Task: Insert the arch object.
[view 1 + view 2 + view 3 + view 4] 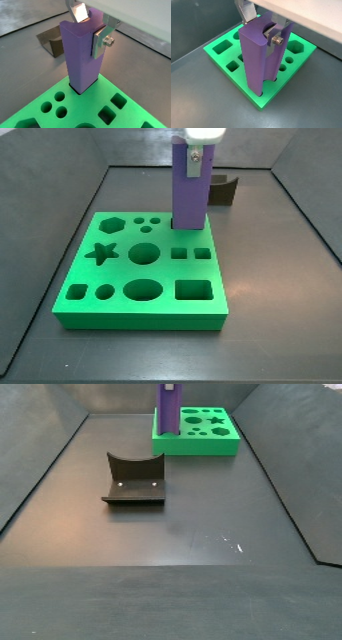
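The arch object is a tall purple block standing upright. Its lower end sits in a slot of the green board near one corner. My gripper is shut on the block's upper end, one silver finger on each side. In a wrist view the block rises from the board with the gripper at its top. In both side views the block stands at the board's edge. The gripper shows in both side views, only a fingertip of it in one.
The board has several other cutouts: a star, circles and squares. The dark fixture with a curved notch stands on the grey floor apart from the board; it also shows in a wrist view and a side view. Grey walls enclose the floor.
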